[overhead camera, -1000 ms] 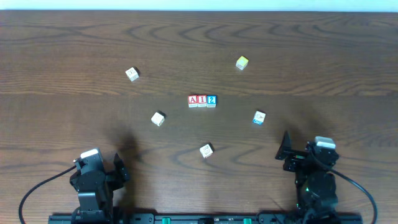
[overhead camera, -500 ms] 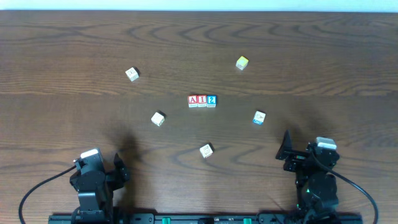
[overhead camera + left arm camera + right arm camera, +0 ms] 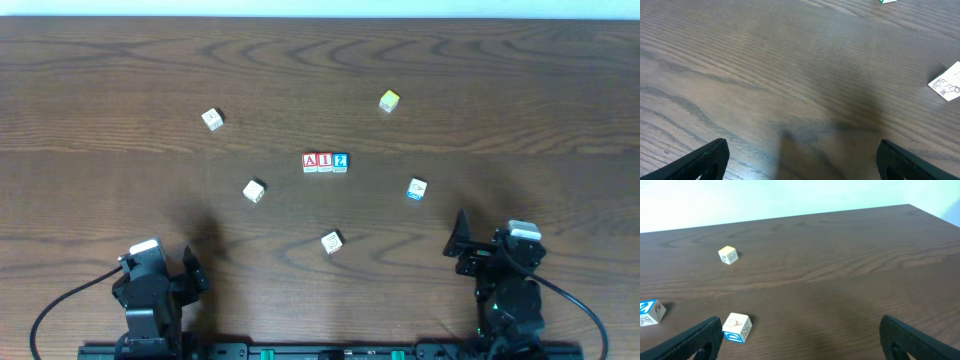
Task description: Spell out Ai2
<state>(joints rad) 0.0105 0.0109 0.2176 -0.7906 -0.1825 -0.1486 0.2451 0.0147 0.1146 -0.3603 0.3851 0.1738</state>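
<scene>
Three letter blocks stand side by side in a row at the table's middle: a red A block, a red I block and a blue 2 block, touching one another. My left gripper is open and empty at the near left, its fingers showing in the left wrist view. My right gripper is open and empty at the near right, far from the row; in the right wrist view a blue-edged block lies just ahead of its left finger.
Loose blocks lie around the row: one at the far left, a yellow-green one at the far right, one left of the row, a blue-edged one to the right and one nearer me.
</scene>
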